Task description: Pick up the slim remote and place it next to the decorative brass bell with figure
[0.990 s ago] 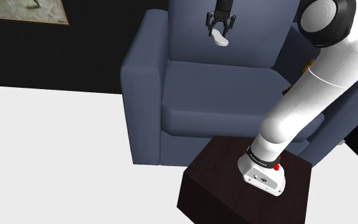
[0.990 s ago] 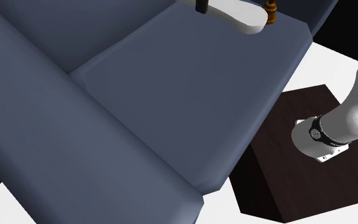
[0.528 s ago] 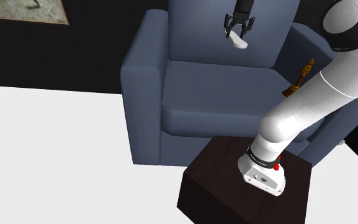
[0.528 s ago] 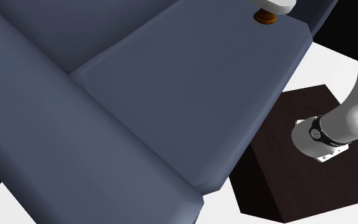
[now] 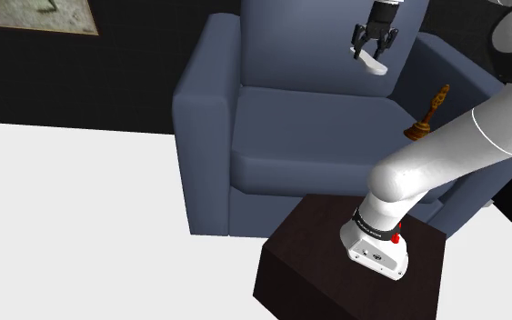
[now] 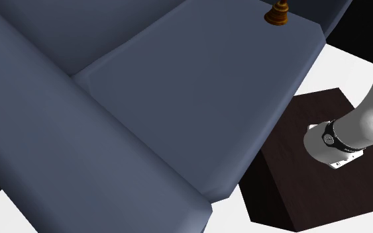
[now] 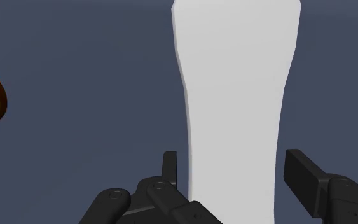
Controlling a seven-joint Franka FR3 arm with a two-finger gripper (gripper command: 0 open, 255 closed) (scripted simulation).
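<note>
Over dark blue-grey upholstered armchair point(image 5: 210, 118): slim white remote point(image 7: 234, 95) aloft above seat, pinched around its middle in black two-finger gripper point(image 5: 373, 51), short of small brass bell with figure handle point(image 5: 424, 120) at seat edge. Could topple bell if brought in low; could bounce away if released high.

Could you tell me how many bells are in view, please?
1. The brass bell stands on a corner of the armchair seat, at the shoulder view's right, lower than the gripper holding the white remote. The arm may hide others.
</note>
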